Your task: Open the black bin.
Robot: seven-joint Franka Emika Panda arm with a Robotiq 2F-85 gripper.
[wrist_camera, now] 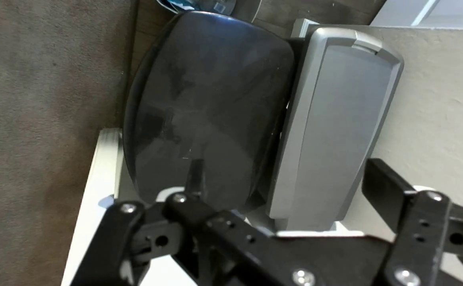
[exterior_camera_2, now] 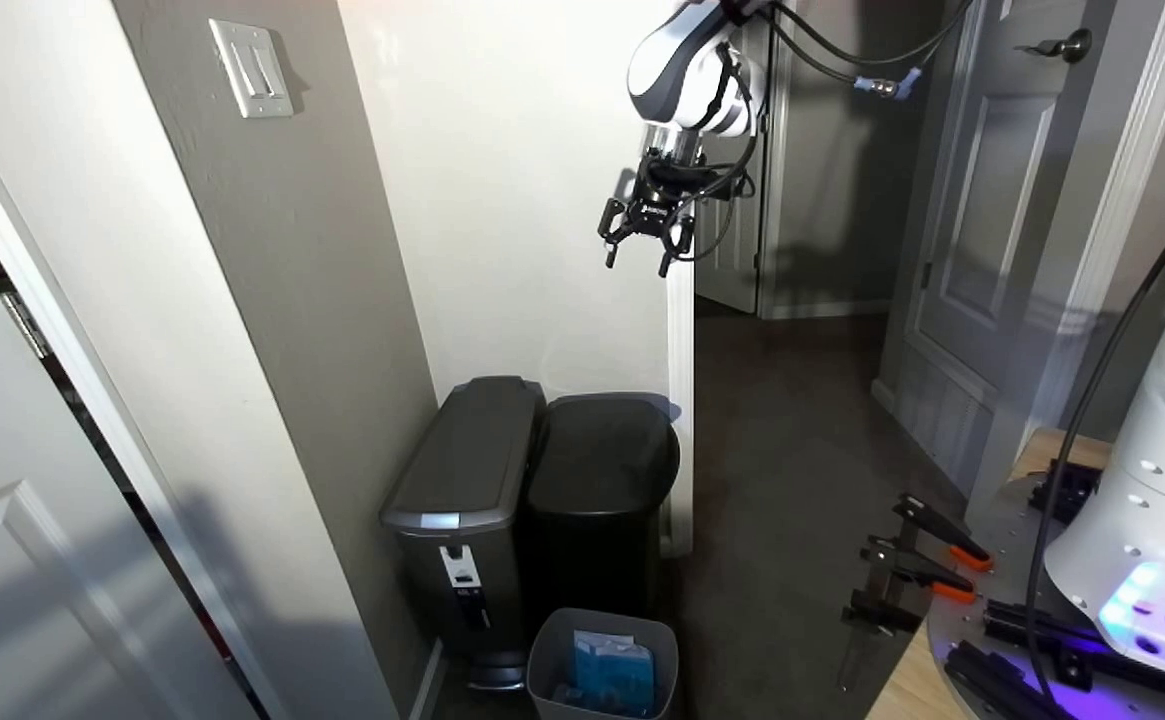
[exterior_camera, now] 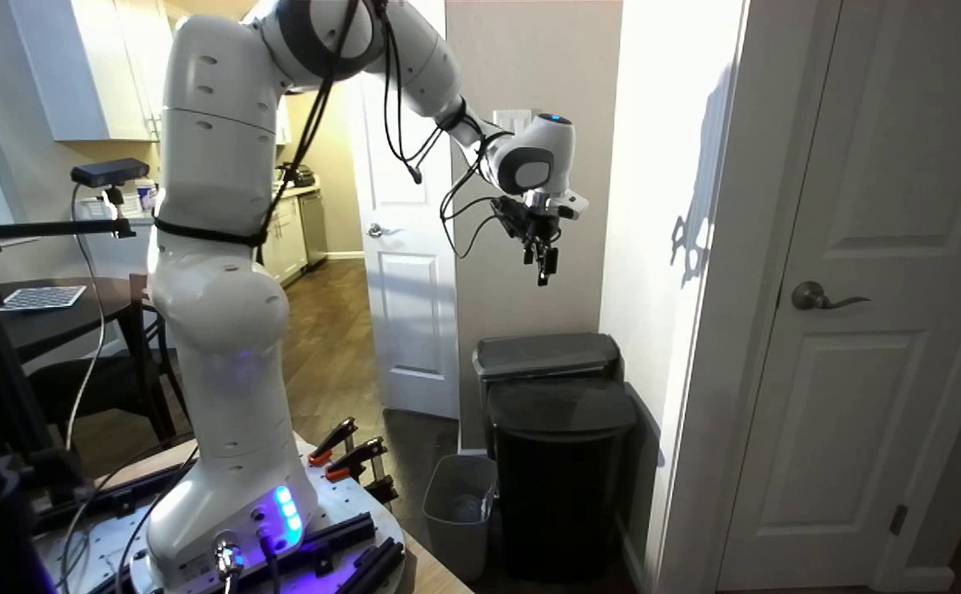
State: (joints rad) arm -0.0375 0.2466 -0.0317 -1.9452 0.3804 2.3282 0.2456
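The black bin (exterior_camera: 562, 495) stands upright on the floor with its lid shut, in both exterior views (exterior_camera_2: 602, 460). In the wrist view its glossy dark lid (wrist_camera: 211, 103) fills the upper middle-left. My gripper (exterior_camera: 541, 266) is open and empty, well above the bins, and also shows in an exterior view (exterior_camera_2: 638, 262). In the wrist view the fingers (wrist_camera: 289, 176) are wide apart, one over the black lid's lower end and one over the wall beside the grey bin. Nothing is touched by the fingers.
A slimmer grey bin (exterior_camera: 546, 353) with a shut lid stands close beside the black bin (exterior_camera_2: 467, 450), against the wall (exterior_camera_2: 282, 250). A small open grey wastebasket (exterior_camera: 457, 540) stands in front (exterior_camera_2: 670, 665). A white wall (exterior_camera_2: 532, 200) and door trim (wrist_camera: 92, 190) border the black bin.
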